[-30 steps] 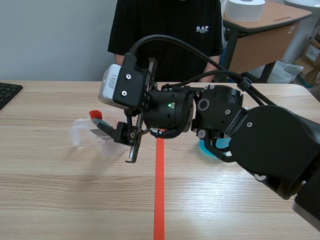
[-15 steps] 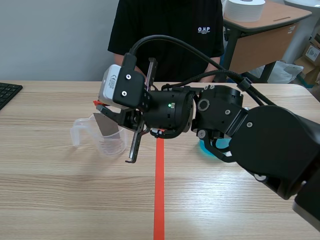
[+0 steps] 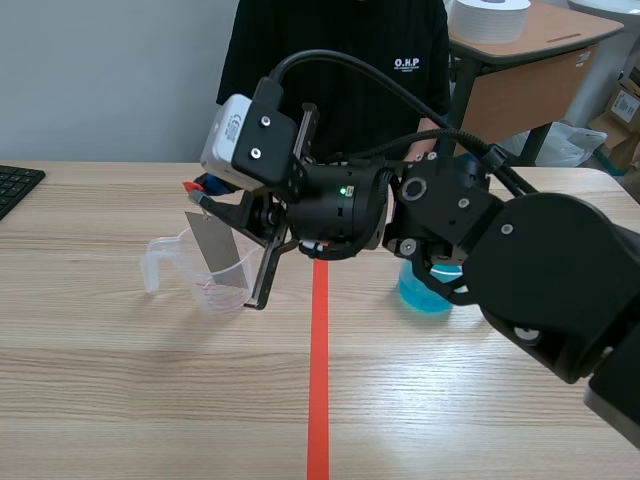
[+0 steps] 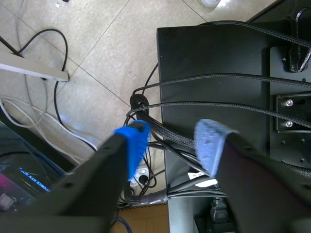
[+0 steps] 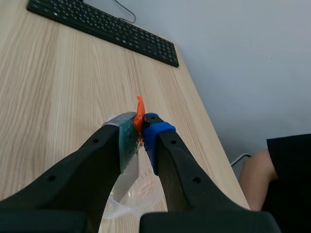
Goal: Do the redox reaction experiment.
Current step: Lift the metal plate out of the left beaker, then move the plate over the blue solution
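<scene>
Raised the grey metal strip (image 3: 214, 248) higher than a second ago and swung it nearer upright (had lain slanted, low in the cup). Closed the right jaws on its orange-red tab (image 5: 140, 112). Left the strip's lower end hanging at the clear measuring cup (image 3: 200, 285), seemingly just inside the rim. Found that cup standing upright on the desk (image 3: 100, 390), as before. Uncovered more of the blue-liquid cup (image 3: 425, 292) behind the right arm. Closed the left jaws partway on nothing, pointed at the tiled floor (image 4: 102, 58).
</scene>
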